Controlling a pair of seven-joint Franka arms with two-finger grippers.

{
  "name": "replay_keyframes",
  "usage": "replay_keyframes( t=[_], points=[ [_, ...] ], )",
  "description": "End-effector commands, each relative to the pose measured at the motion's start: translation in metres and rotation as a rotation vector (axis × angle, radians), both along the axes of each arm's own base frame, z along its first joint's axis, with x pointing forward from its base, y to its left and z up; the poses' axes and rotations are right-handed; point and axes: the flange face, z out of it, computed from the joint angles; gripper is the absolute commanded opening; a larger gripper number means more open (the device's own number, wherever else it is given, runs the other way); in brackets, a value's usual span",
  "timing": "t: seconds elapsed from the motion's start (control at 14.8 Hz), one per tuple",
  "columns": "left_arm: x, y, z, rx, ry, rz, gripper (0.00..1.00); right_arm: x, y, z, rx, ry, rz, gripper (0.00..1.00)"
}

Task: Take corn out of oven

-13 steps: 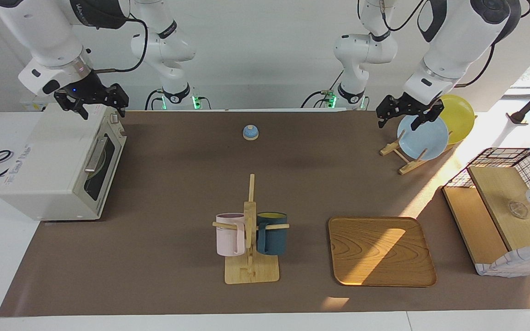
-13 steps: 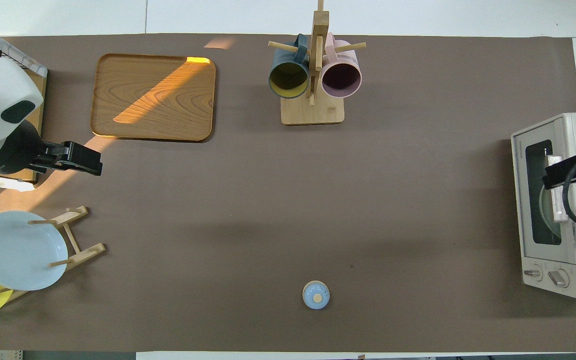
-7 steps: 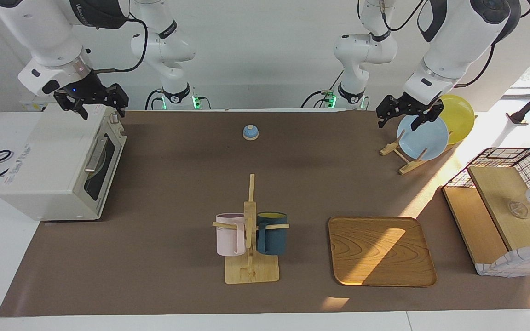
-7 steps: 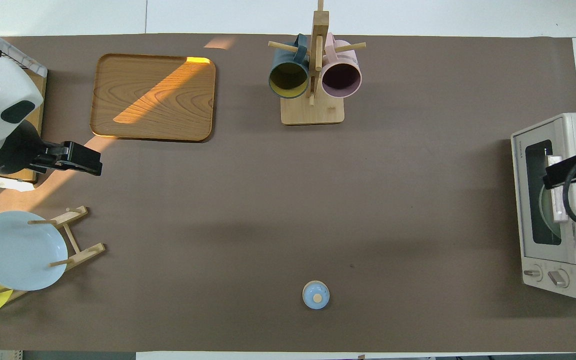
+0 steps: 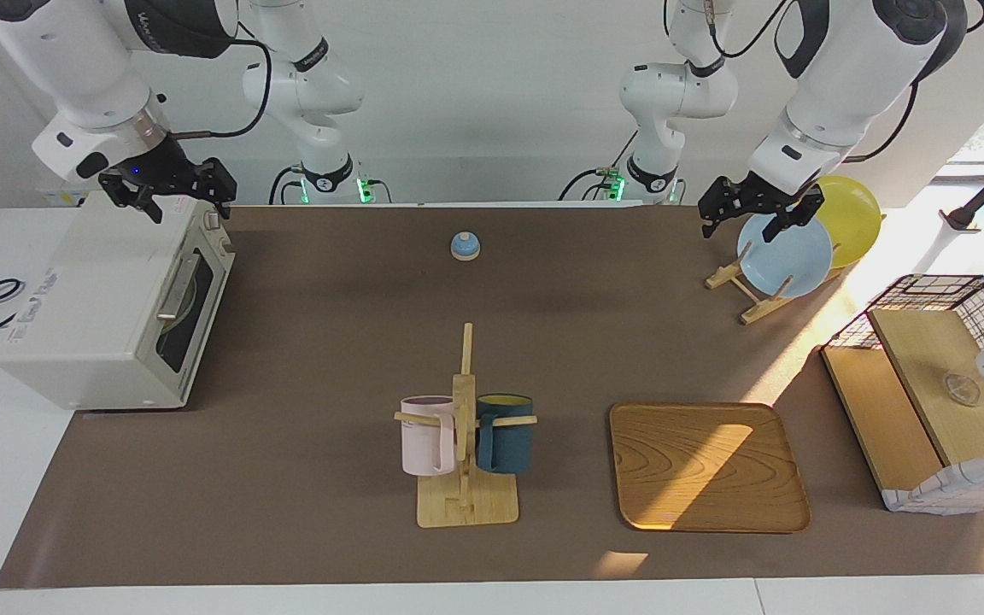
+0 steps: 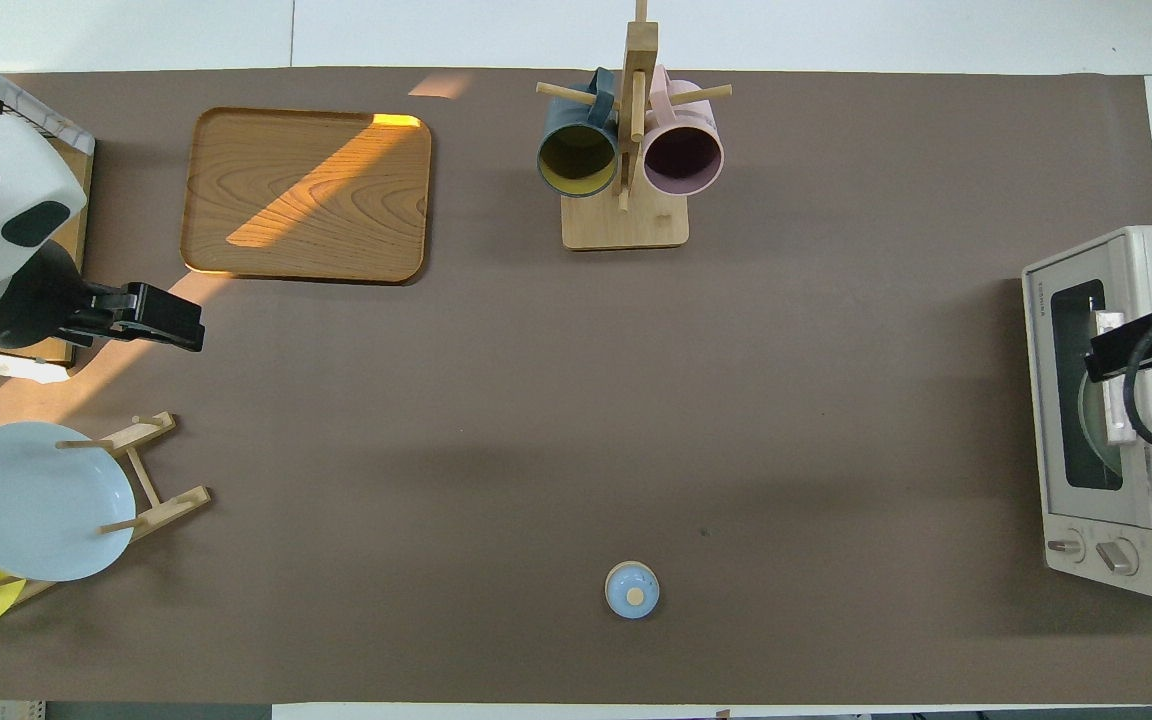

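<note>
Brown-matted table: the oven (image 5: 108,303), door shut, faces mid-table; right end effector (image 5: 174,190) spread above it.

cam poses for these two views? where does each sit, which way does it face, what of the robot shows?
Facing view: high across the table, looking at the robots; both arms show in part, cut off by the top edge, right hand over the oven, left hand over the plate rack.
Overhead view: high above the robots' end, looking steeply down and forward; only the left hand with its wrist and the right hand show.
Shared: oven, mug stand, tray, half a turn apart.
</note>
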Motion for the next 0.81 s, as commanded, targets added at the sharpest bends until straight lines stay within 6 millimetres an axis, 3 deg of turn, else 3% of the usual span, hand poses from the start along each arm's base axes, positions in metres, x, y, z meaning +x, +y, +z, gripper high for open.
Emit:
replay_keyframes(
  t=[0.0,0.27,0.54,0.61,0.75],
  points=[
    [-0.003,0.003,0.003,0.01,-0.016,-0.005,1.0,-0.012,-0.014,-0.011,0.039,-0.001,0.036,0.0],
    [-0.004,0.003,0.004,0.01,-0.018,-0.004,1.0,-0.01,-0.026,-0.018,0.024,-0.024,0.019,0.0],
    [-0.003,0.003,0.003,0.01,-0.016,-0.006,1.0,-0.022,-0.051,-0.061,-0.018,-0.109,-0.017,0.0],
    [-0.003,0.003,0.003,0.01,-0.015,-0.006,1.0,-0.022,-0.051,-0.064,-0.043,-0.11,-0.047,0.0],
    [-0.003,0.003,0.003,0.01,-0.016,-0.006,1.0,-0.007,-0.053,-0.088,-0.065,-0.104,-0.179,0.0]
  ],
)
